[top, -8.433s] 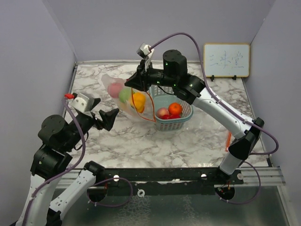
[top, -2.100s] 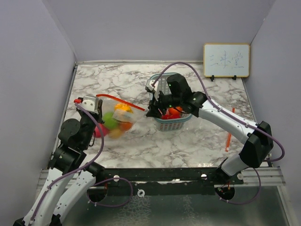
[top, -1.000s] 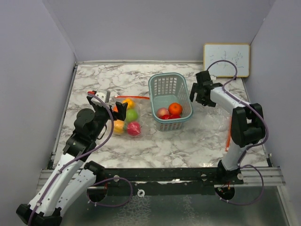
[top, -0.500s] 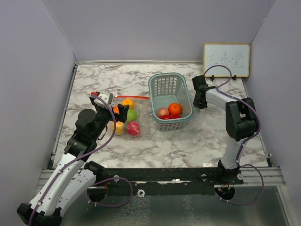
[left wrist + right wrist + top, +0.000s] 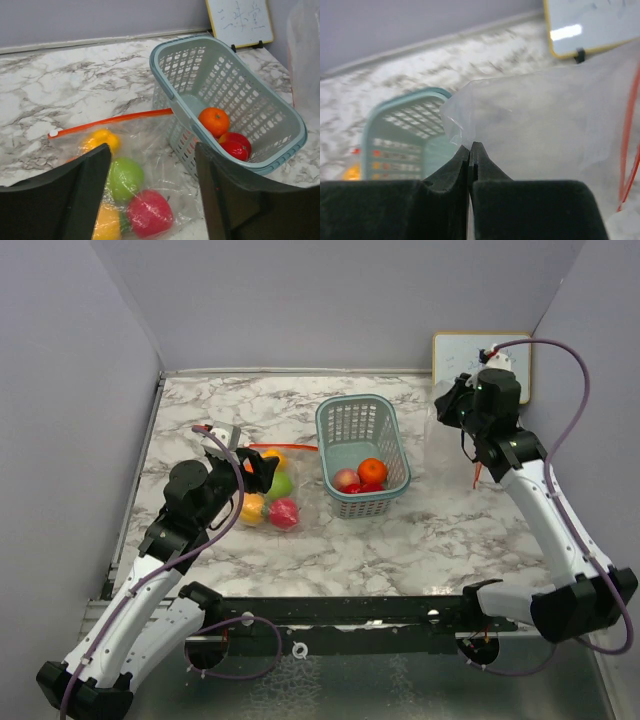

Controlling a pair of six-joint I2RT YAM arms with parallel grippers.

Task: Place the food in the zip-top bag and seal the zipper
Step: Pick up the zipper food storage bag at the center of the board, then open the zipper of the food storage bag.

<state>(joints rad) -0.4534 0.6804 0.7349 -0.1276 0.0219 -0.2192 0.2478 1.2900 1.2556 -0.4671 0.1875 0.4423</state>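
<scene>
A clear zip-top bag (image 5: 268,502) lies left of the basket and holds red, green, orange and yellow toy fruits (image 5: 149,212). Its red-orange zipper (image 5: 115,120) runs along the far edge. My left gripper (image 5: 152,200) is open and empty well above this bag. My right gripper (image 5: 471,150) is shut on a corner of a second, empty clear bag (image 5: 545,115), held up at the back right (image 5: 452,445). That bag's red strip (image 5: 627,125) hangs at its right. More fruits, an orange (image 5: 215,121) and red ones (image 5: 235,145), sit in the basket.
The teal mesh basket (image 5: 330,440) stands mid-table between the arms. A small whiteboard (image 5: 450,355) leans on the back wall at the right, just behind my right gripper. Walls close in the left, back and right sides.
My right gripper has pinched the empty clear bag to the right of the basket and lifted it up towards the back right. My left gripper stays open over the filled bag.
</scene>
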